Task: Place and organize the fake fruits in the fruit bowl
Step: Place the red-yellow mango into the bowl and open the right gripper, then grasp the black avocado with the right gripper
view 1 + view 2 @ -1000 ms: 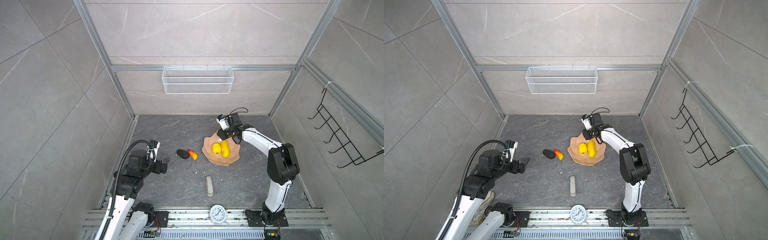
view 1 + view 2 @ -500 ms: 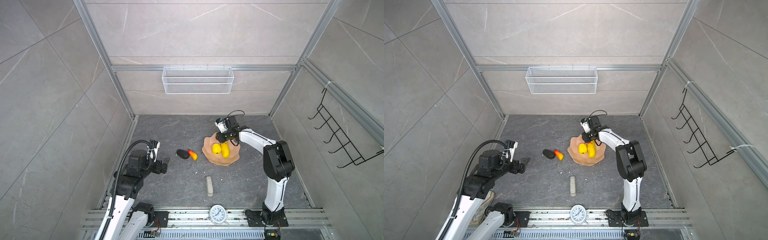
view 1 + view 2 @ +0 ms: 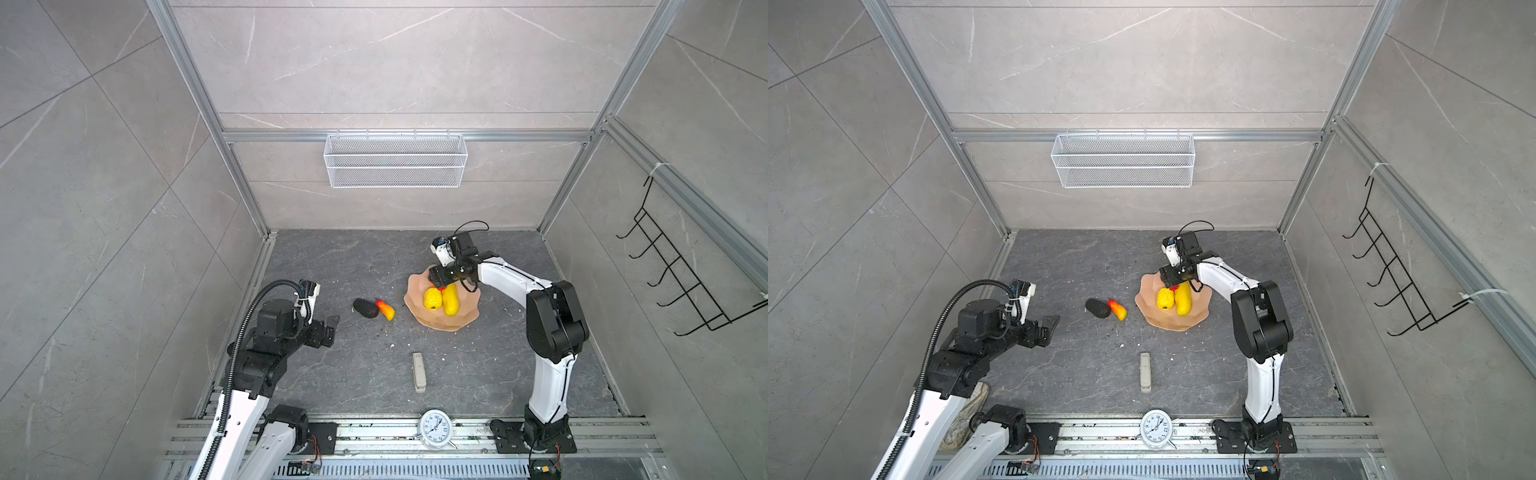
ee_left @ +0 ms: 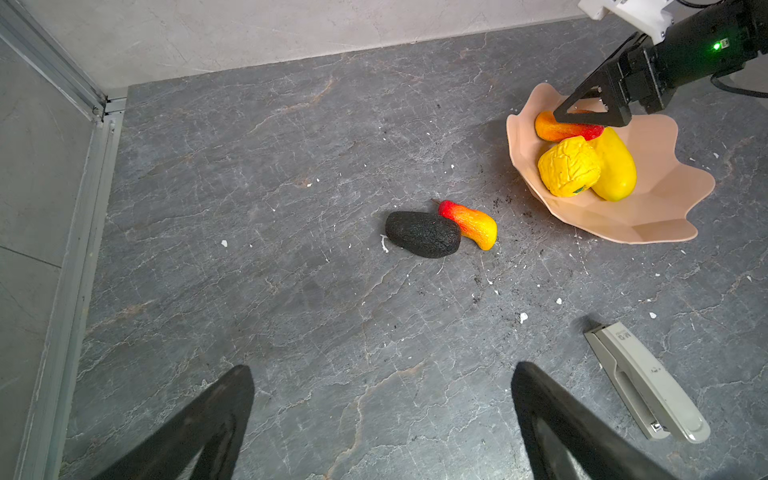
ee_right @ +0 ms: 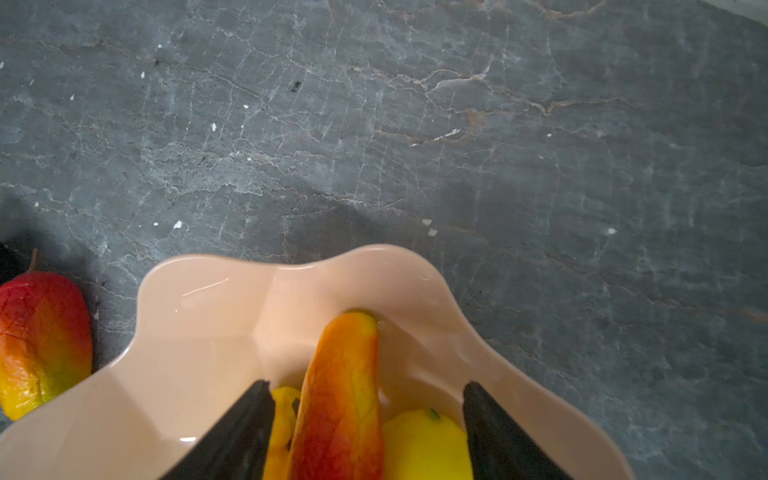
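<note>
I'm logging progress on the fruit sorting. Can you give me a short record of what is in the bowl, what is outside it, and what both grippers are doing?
container: fruit bowl
in bowl: long yellow fruit, ridged yellow fruit, first red-orange fruit
outside bowl: black fruit and second red-orange fruit, side by side, apparently touching
right gripper: open, over the bowl, jaws either side of the first red-orange fruit with gaps showing
left gripper: open, empty, short of the outside pair
left to place: two fruits

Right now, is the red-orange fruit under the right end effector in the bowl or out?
In. The red-orange fruit lies inside the fruit bowl, between the open jaws of the right end effector.
</note>
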Robot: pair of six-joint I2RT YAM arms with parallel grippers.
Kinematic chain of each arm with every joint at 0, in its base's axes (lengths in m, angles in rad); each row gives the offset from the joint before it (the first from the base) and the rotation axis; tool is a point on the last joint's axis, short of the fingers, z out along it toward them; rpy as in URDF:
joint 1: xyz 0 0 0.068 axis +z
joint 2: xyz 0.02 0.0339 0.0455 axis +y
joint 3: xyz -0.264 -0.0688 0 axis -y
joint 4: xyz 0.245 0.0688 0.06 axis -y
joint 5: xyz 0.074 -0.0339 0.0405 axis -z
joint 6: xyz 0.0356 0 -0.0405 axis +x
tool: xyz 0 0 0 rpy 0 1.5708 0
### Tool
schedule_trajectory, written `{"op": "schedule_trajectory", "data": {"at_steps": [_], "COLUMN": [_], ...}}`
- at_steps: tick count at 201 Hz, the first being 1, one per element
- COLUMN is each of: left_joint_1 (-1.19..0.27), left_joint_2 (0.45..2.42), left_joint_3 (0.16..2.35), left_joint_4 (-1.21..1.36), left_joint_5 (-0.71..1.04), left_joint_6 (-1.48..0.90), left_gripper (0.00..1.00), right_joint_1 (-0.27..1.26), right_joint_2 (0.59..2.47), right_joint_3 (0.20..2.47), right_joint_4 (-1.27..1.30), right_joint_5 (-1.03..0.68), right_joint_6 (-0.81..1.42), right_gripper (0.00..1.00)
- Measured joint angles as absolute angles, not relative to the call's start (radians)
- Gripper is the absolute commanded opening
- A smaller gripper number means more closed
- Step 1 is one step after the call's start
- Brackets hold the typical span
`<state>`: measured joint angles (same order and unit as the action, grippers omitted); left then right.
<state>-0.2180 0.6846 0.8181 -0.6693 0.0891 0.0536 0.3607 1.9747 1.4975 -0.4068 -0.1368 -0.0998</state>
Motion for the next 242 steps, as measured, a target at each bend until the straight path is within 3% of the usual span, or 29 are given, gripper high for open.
{"op": "schedule_trajectory", "data": {"at_steps": [20, 85, 120, 160, 211, 242], "left_joint_1": [-0.218, -0.212, -0.212, -0.212, -0.211, -0.211], "left_joint_2": [0.687, 0.693, 0.693, 0.693, 0.685, 0.679], "left_joint_3": [0.818, 0.818, 0.818, 0.818, 0.818, 0.818], "left_joint_4": [-0.669, -0.669, -0.669, -0.669, -0.669, -0.669], "left_joint_5": [0.089, 0.089, 0.09, 0.09, 0.09, 0.09], "left_joint_6": [0.054, 0.054, 0.054, 0.054, 0.054, 0.054], "left_gripper": [1.0, 1.0, 1.0, 1.0, 1.0, 1.0], "right_joint_1": [0.373, 0.654, 0.801, 0.864, 0.862, 0.862], "right_joint_2": [1.923, 1.815, 1.908, 2.102, 2.29, 2.341], "right_joint_3": [1.497, 1.558, 1.616, 1.731, 1.909, 1.975], "right_joint_4": [-0.422, -0.471, -0.505, -0.513, -0.543, -0.563], "right_joint_5": [-0.13, -0.121, -0.132, -0.149, -0.142, -0.139], "right_joint_6": [-0.104, -0.171, -0.187, -0.172, -0.146, -0.138], "right_gripper": [1.0, 1.0, 1.0, 1.0, 0.92, 0.76]}}
